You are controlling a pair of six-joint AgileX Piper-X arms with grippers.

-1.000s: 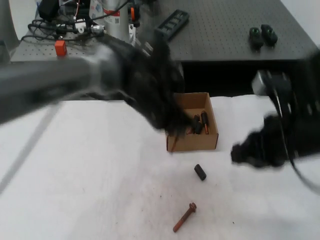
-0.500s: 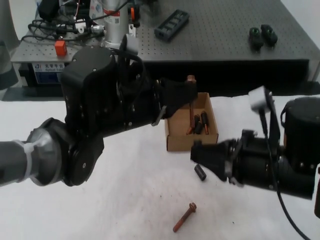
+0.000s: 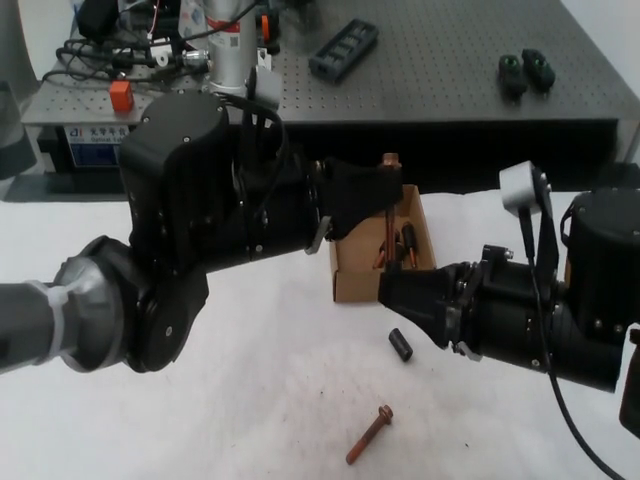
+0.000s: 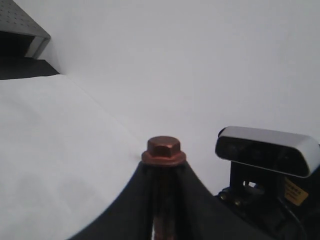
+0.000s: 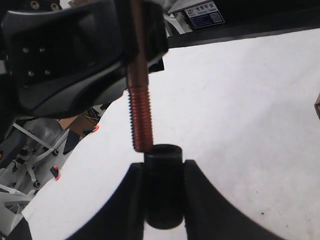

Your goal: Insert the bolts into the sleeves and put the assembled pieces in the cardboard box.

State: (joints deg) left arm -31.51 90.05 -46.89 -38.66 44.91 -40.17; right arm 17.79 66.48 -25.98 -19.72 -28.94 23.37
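My left gripper [image 3: 372, 200] is shut on a copper bolt [image 3: 388, 185], held upright over the near edge of the cardboard box [image 3: 355, 285]. The left wrist view shows the bolt's hex head [image 4: 163, 150] standing above the closed fingers [image 4: 195, 200]. My right gripper [image 3: 392, 292] is shut on a black sleeve [image 5: 162, 192], just below the bolt. In the right wrist view the bolt's threaded tip [image 5: 141, 130] hangs right at the sleeve's open end, slightly off to one side. A loose sleeve [image 3: 401, 344] and a loose bolt [image 3: 369, 434] lie on the white cloth in front of the box.
Inside the box lie several assembled pieces [image 3: 405, 243]. Behind the cloth a perforated metal bench [image 3: 450, 60] carries a black tray [image 3: 343, 48], cables and two small black parts [image 3: 525, 70]. The right arm's camera [image 4: 267, 150] shows close to the bolt.
Both arms swung in from blurred motion and now face each other. The right gripper with the sleeve moved a little up and left under the bolt; the left gripper barely shifted.
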